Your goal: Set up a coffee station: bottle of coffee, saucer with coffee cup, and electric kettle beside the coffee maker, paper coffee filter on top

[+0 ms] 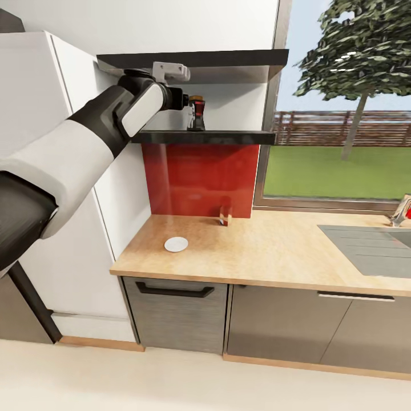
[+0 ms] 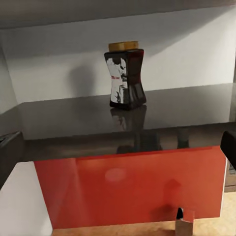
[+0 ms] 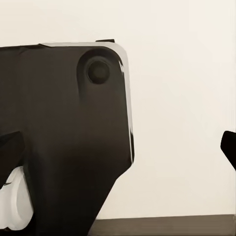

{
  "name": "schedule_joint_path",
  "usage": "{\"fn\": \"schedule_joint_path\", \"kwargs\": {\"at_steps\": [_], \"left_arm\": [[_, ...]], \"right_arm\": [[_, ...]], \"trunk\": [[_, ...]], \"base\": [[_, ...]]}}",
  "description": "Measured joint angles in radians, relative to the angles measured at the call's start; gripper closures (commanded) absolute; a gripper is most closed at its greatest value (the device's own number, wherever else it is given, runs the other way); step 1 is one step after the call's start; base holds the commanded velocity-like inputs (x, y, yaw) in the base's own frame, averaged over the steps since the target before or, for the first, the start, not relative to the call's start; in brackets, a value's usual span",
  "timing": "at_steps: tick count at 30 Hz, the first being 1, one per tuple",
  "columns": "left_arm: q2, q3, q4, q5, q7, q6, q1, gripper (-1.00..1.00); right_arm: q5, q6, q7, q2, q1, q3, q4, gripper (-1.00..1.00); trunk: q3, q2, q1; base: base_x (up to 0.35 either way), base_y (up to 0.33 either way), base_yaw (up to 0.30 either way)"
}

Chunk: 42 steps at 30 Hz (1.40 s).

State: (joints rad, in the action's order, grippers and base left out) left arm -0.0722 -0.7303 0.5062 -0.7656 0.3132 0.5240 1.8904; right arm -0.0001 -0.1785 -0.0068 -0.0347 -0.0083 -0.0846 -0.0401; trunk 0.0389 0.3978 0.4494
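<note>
Standing mid-shelf, bottle of coffee (image 2: 125,74), room around.

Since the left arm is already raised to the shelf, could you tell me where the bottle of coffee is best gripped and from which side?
Probably at its narrow waist. The bottle of coffee stands upright on the kitchen shelf, pinched in at mid-height below its gold lid. Come in level from the open front edge, where the left gripper already faces it, since another shelf board sits close overhead.

Home kitchen: wood-look countertop (image 1: 274,251), grey cabinets (image 1: 177,319), sink (image 1: 371,248), red splashback (image 1: 197,180), garden window (image 1: 342,108).
</note>
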Motion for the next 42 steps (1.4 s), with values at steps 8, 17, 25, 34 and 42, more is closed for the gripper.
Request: {"fn": "schedule_joint_path", "kwargs": {"at_steps": [8,17,25,34,42], "left_arm": [[0.003,0.007,0.0,0.0,0.001,-0.001,-0.001,-1.0],[0.003,0.008,-0.007,0.0,0.001,-0.044,-0.001,-1.0],[0.0,0.006,-0.012,0.0,0.003,-0.07,-0.001,-1.0],[-0.003,0.006,-0.001,-0.004,0.059,-0.127,-0.005,-1.0],[-0.004,0.006,-0.001,-0.009,0.063,-0.138,-0.017,-1.0]], "right_arm": [[0.002,0.0,0.001,0.003,0.0,0.001,0.008,-1.0],[0.003,0.0,0.001,0.003,0.0,0.002,0.006,-1.0],[0.003,0.0,0.001,0.002,0.0,0.003,0.009,-1.0],[0.003,0.0,0.002,0.002,0.0,0.002,0.01,-1.0],[0.003,0.0,0.002,0.002,0.0,0.002,0.01,-1.0]], "trunk": [[0.0,0.0,-0.001],[0.0,0.0,-0.001],[0.0,0.0,-0.001],[0.0,0.0,0.0],[0.0,0.0,0.0]], "base": [[0.216,0.0,0.0],[0.327,-0.042,0.0],[0.304,-0.157,0.0],[0.225,-0.114,0.0],[0.083,-0.005,0.0]]}}
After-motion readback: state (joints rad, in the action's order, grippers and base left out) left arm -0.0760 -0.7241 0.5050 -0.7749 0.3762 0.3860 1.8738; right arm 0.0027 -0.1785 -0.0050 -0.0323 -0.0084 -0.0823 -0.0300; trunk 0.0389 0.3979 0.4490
